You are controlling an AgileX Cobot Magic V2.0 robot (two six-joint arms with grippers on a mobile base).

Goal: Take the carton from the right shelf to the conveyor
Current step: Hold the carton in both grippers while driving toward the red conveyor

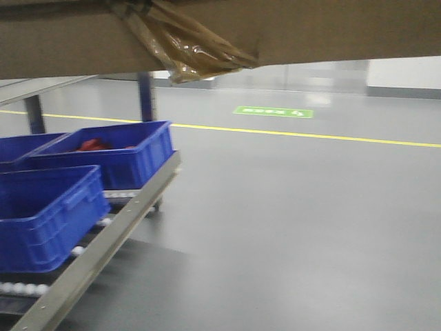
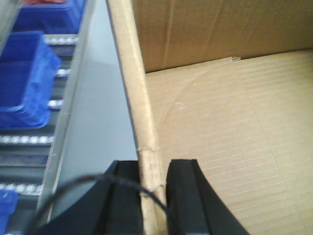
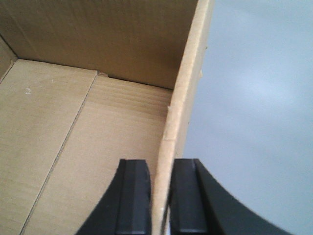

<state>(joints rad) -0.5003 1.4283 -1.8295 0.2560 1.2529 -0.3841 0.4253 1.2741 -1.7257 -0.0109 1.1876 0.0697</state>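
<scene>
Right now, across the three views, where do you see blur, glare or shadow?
Front view: blue bins smeared by motion blur, pale glare on the far floor, carton dim along the top. Left wrist view: left end effector soft and out of focus. Right wrist view: right end effector blurred, floor washed bluish-white.

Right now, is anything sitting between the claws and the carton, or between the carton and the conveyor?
Nothing stands between the claws and the carton: the left claw and right claw each pinch a side wall. The conveyor is not in view. Blue bins on a roller rack sit low on the left.
</scene>
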